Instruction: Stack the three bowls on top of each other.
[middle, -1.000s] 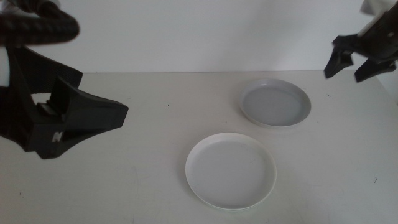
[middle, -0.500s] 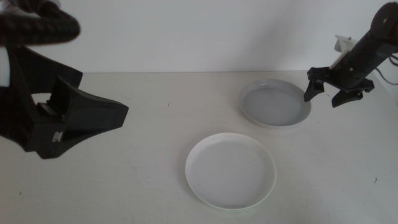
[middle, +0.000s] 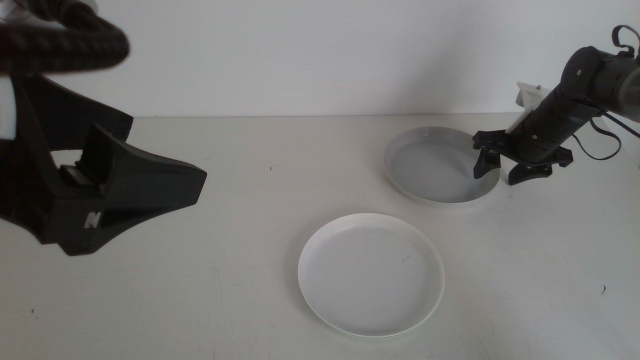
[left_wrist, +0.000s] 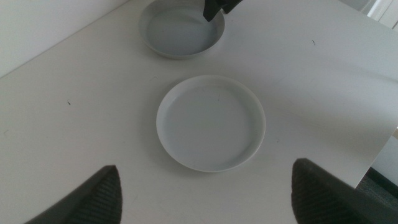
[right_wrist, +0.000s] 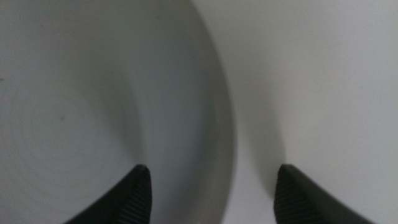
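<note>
A pale grey bowl (middle: 440, 166) sits at the back right of the table, and a white bowl (middle: 371, 273) lies nearer the front centre. My right gripper (middle: 505, 168) is open and down at the grey bowl's right rim. In the right wrist view the grey bowl (right_wrist: 93, 93) shows its rim running between the two jaws of the right gripper (right_wrist: 211, 183). My left gripper (left_wrist: 208, 167) hangs open and high, with the white bowl (left_wrist: 210, 121) and the grey bowl (left_wrist: 180, 31) beyond it. In the middle view the left gripper (middle: 150, 190) shows at the left.
The table (middle: 250, 300) is plain white with a white wall behind. Its edge (left_wrist: 379, 155) shows in the left wrist view, with floor beyond. A small white fitting sits on the right arm.
My right gripper has come down and leftward from above the table's back right to the grey bowl's right rim. The left arm and both bowls have not moved.
</note>
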